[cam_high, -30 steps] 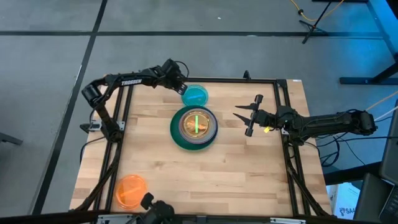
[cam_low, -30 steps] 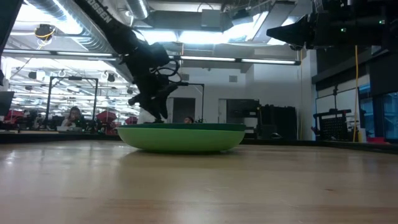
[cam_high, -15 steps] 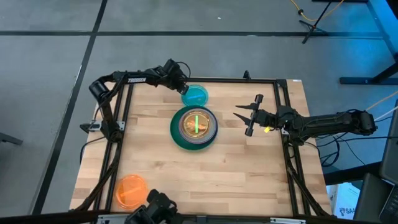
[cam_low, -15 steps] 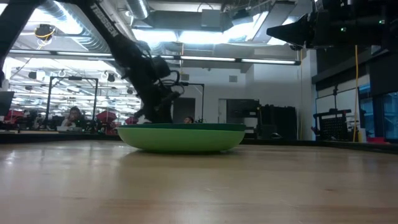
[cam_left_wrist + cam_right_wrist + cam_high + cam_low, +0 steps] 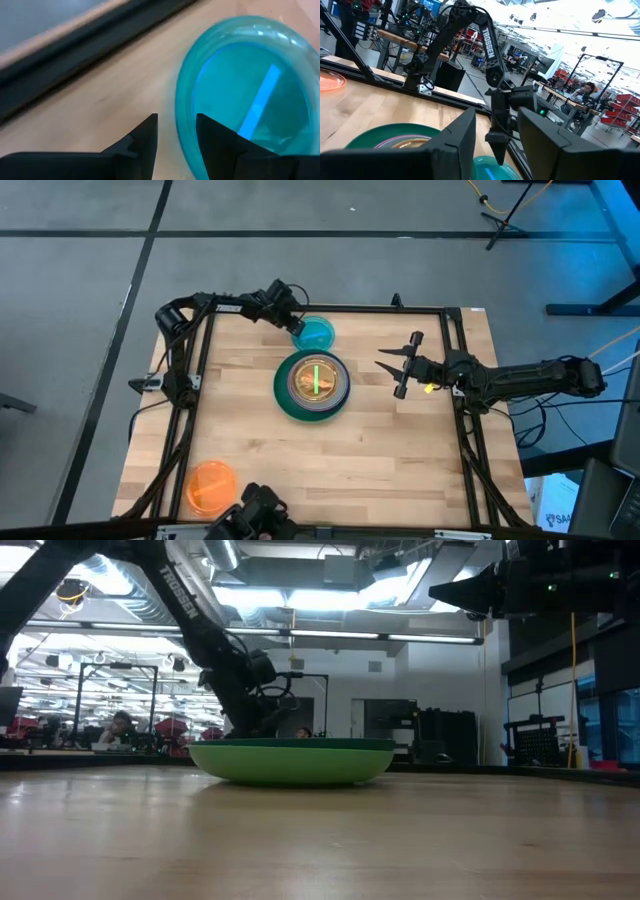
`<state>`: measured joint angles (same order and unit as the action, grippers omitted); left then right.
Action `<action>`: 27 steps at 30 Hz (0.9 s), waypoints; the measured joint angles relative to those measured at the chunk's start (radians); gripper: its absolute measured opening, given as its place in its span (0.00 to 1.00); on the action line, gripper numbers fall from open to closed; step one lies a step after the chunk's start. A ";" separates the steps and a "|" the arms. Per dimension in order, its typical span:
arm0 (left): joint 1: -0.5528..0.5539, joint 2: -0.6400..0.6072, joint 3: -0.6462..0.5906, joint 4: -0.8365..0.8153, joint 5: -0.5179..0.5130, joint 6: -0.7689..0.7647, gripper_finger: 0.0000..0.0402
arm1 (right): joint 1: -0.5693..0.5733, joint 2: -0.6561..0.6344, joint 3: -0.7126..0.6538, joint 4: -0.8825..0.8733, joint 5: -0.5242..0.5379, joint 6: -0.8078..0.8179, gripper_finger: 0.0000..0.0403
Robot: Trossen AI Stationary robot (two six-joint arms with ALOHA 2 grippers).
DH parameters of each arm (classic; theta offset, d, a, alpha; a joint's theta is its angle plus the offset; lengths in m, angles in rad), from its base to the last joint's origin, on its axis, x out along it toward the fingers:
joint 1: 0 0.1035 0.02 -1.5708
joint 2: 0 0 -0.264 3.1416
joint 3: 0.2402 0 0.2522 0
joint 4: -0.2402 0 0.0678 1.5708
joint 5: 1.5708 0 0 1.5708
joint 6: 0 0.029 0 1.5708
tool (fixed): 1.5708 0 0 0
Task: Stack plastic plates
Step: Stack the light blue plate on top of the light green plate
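Blue plate (image 5: 315, 333) lies behind stack (image 5: 312, 385), near desk's far edge. Left tool (image 5: 296, 323) straddles plate's left rim, narrowly parted, nothing clamped. Right tool (image 5: 398, 366) is held open, empty, right of stack, farther from plate.

I see bright ceiling strip lights flaring behind the low view. My overhead is evenly lit, shadows soft. The blue plate (image 5: 250, 90) is blurred in the left wrist view.
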<state>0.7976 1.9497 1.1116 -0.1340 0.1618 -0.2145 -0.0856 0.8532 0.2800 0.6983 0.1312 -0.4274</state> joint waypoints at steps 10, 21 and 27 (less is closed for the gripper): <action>0.002 0.029 0.001 0.042 0.084 0.009 0.27 | 0.000 0.000 0.000 0.000 0.001 0.000 0.36; -0.002 0.030 0.001 0.042 0.045 0.015 0.02 | 0.000 0.000 0.000 -0.020 0.004 -0.001 0.36; -0.002 0.030 0.001 0.042 0.041 0.012 0.01 | 0.000 0.000 0.000 -0.019 0.008 -0.001 0.36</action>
<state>0.7956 1.9793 1.1122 -0.0917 0.2027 -0.2024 -0.0860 0.8532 0.2802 0.6788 0.1389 -0.4286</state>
